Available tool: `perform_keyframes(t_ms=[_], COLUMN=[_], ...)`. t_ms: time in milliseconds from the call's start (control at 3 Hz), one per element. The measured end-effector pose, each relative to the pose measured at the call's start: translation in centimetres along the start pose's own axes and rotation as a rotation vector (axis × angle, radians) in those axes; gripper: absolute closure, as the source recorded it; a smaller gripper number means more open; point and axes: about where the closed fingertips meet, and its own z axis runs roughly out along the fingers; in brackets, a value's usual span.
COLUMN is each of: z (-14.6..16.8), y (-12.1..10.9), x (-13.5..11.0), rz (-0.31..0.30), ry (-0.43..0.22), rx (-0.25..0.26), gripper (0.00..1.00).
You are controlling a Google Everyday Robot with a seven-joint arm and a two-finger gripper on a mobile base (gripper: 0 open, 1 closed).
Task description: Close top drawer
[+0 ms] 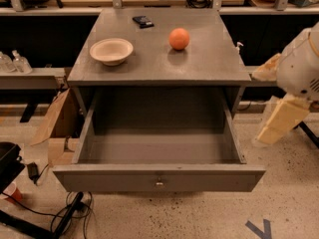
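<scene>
The top drawer [109, 180] is a deep grey wooden box, pulled fully out of the grey cabinet [159, 66] toward me. It is empty inside. A small round brass knob [159, 183] sits at the centre of its front panel. My gripper [278, 124] hangs at the right of the view, a cream part below the white arm housing [301, 66]. It is to the right of the drawer's right side wall and apart from it, at about the height of the drawer's opening.
On the cabinet top stand a cream bowl [111, 50], an orange ball [179, 38] and a small black object [143, 21]. A cardboard box [57, 126] and cables [70, 218] lie on the floor at the left. Workbenches run behind.
</scene>
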Motion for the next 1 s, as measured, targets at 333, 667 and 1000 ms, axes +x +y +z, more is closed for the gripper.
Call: perform_keyframes(t_ms=[333, 667, 1000], z=[4.7, 12.5, 17.5], y=[2.6, 5.8, 8.1], x=[0.7, 1.9, 3.1], rz=[0.022, 0.06, 0.087], ry=[-0.106, -0.217, -0.252], rx=[-0.023, -0.039, -0.049], gripper=[0.41, 0.72, 0.95])
